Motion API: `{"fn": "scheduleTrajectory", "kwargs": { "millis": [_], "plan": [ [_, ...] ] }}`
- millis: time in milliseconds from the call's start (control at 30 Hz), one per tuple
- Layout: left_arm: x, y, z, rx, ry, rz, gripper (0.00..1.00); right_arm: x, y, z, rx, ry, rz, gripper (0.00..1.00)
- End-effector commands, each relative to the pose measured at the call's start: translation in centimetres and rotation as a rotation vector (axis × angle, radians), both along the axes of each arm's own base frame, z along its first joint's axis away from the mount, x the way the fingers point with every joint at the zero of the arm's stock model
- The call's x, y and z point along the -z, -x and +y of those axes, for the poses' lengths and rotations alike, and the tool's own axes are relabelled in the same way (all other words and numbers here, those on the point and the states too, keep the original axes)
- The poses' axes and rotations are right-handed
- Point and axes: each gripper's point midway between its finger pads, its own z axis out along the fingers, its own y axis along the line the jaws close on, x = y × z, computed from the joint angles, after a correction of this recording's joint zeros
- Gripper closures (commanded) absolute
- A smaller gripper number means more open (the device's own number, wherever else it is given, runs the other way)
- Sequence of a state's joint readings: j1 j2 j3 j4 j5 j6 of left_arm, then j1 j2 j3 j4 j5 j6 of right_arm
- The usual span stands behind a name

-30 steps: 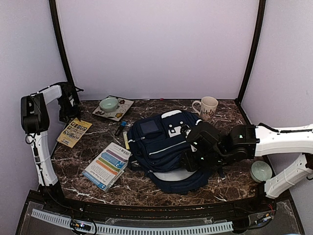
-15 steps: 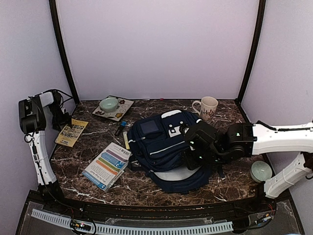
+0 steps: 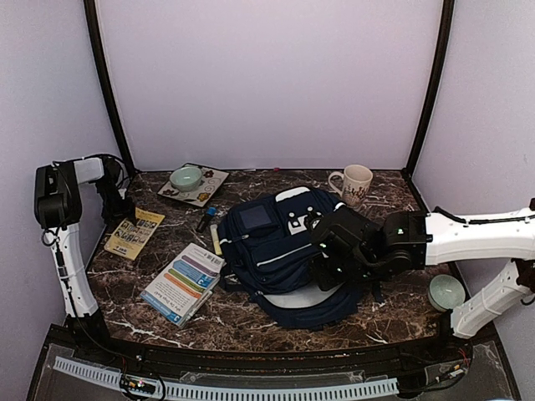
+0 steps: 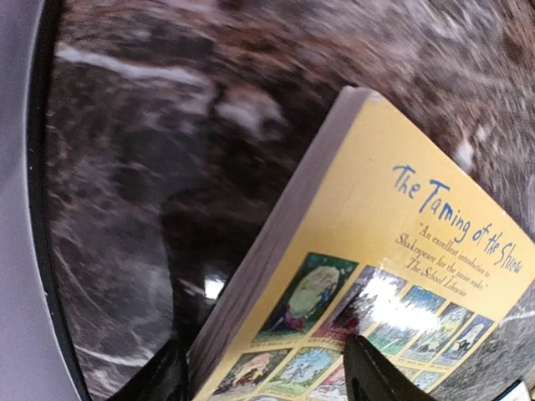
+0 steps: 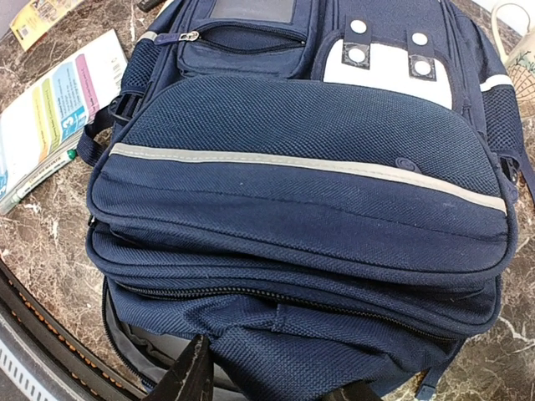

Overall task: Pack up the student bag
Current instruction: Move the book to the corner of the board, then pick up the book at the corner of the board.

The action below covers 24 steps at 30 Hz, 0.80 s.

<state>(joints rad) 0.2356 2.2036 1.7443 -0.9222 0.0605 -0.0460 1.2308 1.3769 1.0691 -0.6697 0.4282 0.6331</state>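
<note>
While apart from student bag [image 3: 276, 251], left hand [image 4: 267, 373] around yellow book [image 4: 401, 251].

1. Place: robotics lab, a boxed-in test cell.
2. Encl.: plain pale wall panels [image 3: 267, 83] at 9, 12 and 3 o'clock; black corner posts [image 3: 104, 83] at 11 and 1.
3. Two white/black arms: left arm [image 3: 63, 251] at 9, right arm [image 3: 476, 234] at 3.
4. Slotted cable duct [image 3: 251, 389] w/ wiring along the 6 o'clock edge.
5. Marble-look table [image 3: 251, 324] w/ laid-out props: student bag [image 3: 267, 251] ctr, yellow paperback [image 3: 134, 234] at 9, workbook [image 3: 184, 282] at 7, mug [image 3: 355, 182] at 1.
</note>
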Motion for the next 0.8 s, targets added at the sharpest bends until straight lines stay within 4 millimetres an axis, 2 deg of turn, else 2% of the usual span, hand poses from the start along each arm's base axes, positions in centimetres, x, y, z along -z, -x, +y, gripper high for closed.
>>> {"fn": "scheduleTrajectory", "kwargs": {
  "millis": [0,133,200,300,400,567,767],
  "plan": [
    [-0.9,2.9,-2.7,0.067,-0.102,0.064,0.38,-1.2,-1.2,1.1,0.026,-0.053,-0.065,0.61],
    [0.5,4.8,-4.0,0.057,-0.071,0.088,0.48,-1.2,-1.2,1.4,0.022,-0.067,-0.064,0.61],
    [1.2,5.9,-4.3,0.051,-0.068,0.108,0.57,-1.2,-1.2,1.6,0.018,-0.071,-0.063,0.61],
    [1.6,6.9,-4.7,0.051,-0.073,0.122,0.75,-1.0,-1.1,1.8,0.012,-0.073,-0.054,0.61],
    [1.3,7.3,-5.3,0.042,-0.064,0.105,0.99,-0.8,-1.0,2.1,0.004,-0.074,-0.043,0.61],
    [-0.4,7.4,-7.0,0.022,-0.012,0.035,1.00,-0.9,-0.9,2.6,-0.005,-0.083,-0.033,0.61],
    [-3.1,7.9,-10.0,0.012,0.071,-0.035,1.00,-0.8,-0.9,3.1,-0.013,-0.099,-0.029,0.60]
  ]
}}
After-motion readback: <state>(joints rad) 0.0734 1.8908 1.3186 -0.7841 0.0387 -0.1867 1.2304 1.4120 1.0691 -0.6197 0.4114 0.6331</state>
